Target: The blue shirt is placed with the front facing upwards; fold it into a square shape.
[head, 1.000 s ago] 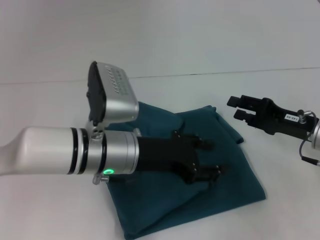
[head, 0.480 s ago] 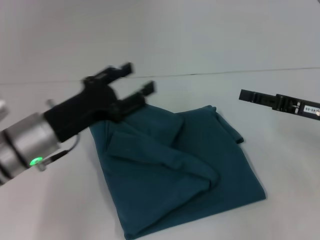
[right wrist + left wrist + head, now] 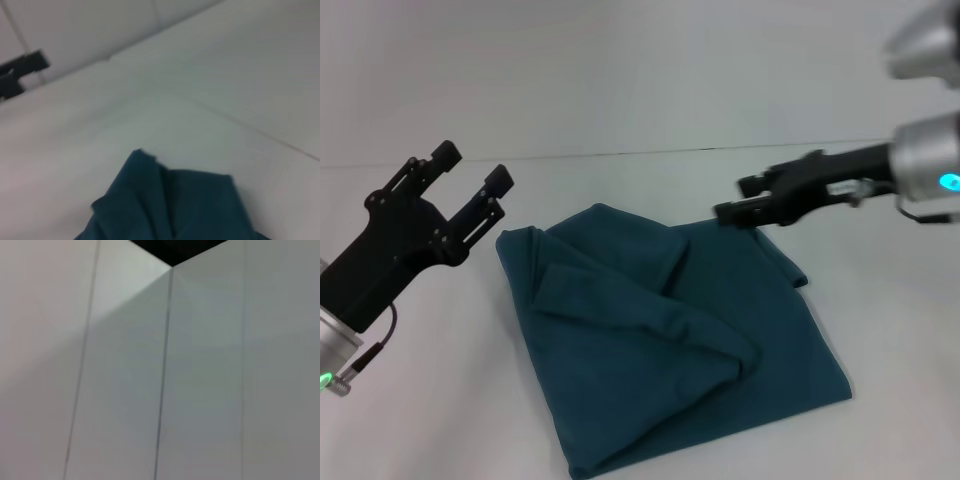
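Teal shirt point(image 3: 670, 340) lies bunched, roughly folded, mid-worktop point(image 3: 880, 330). Left hand point(image 3: 470, 180) hovers beside it, fingers apart; right hand point(image 3: 730, 200), partly open, hangs over its far edge. Likely next: square the loose folds.

Left end effector point(image 3: 472, 168): pulled off the folded dark teal-blue cotton shirt point(image 3: 670, 345) to its left side (fingers apart).
Right end effector point(image 3: 740, 200): swung in over the shirt's far corner.

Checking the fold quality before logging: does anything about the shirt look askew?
Yes. The dark teal-blue cotton shirt lies as a lopsided bundle: a loose bulging flap crosses its top, and the edges are uneven, not square.
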